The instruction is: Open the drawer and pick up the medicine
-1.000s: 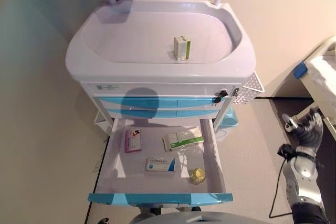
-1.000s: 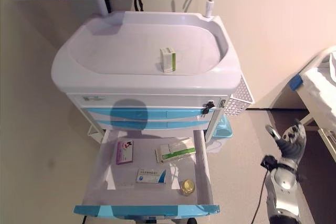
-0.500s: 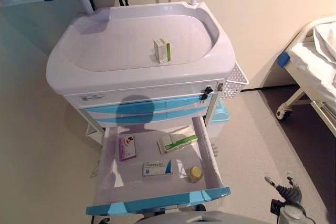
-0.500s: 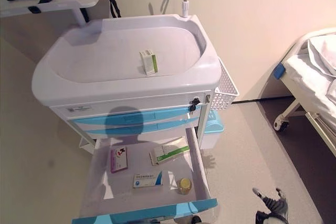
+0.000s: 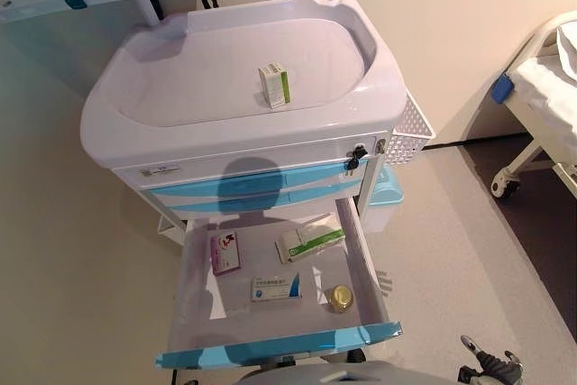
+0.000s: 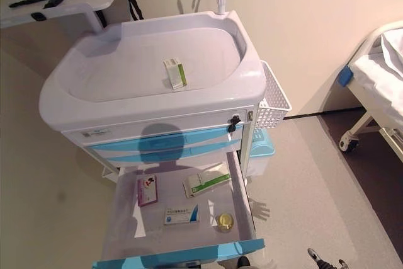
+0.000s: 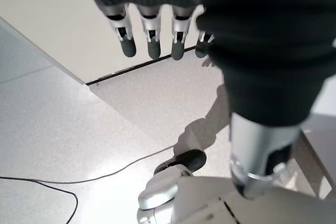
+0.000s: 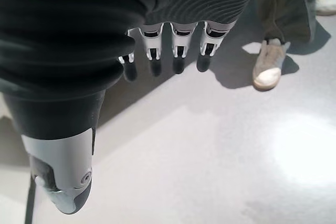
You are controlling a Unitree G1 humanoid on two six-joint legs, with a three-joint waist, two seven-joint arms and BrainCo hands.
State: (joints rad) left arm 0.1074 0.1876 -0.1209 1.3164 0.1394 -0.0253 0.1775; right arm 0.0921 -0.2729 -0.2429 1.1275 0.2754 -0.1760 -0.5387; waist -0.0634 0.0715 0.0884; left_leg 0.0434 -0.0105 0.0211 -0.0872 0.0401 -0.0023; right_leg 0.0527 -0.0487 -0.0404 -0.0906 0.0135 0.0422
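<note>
Cart top [image 5: 180, 123] carries one medicine box [image 5: 275, 85], drawer [image 5: 270, 349] below it is open, both robot hands [image 7: 152, 38] [image 8: 173, 45] hang empty, fingers straight.

Hospital room: wheeled medical cart [image 5: 243, 132] with drawers, hospital bed [image 5: 541, 78] on castors alongside

Drawer [image 5: 365, 263] open above (walls hem sides, seemingly).

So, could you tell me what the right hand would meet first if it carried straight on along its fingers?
Probably only bare floor: the open right hand points down at it; a person's shoe stands off to one side.
</note>
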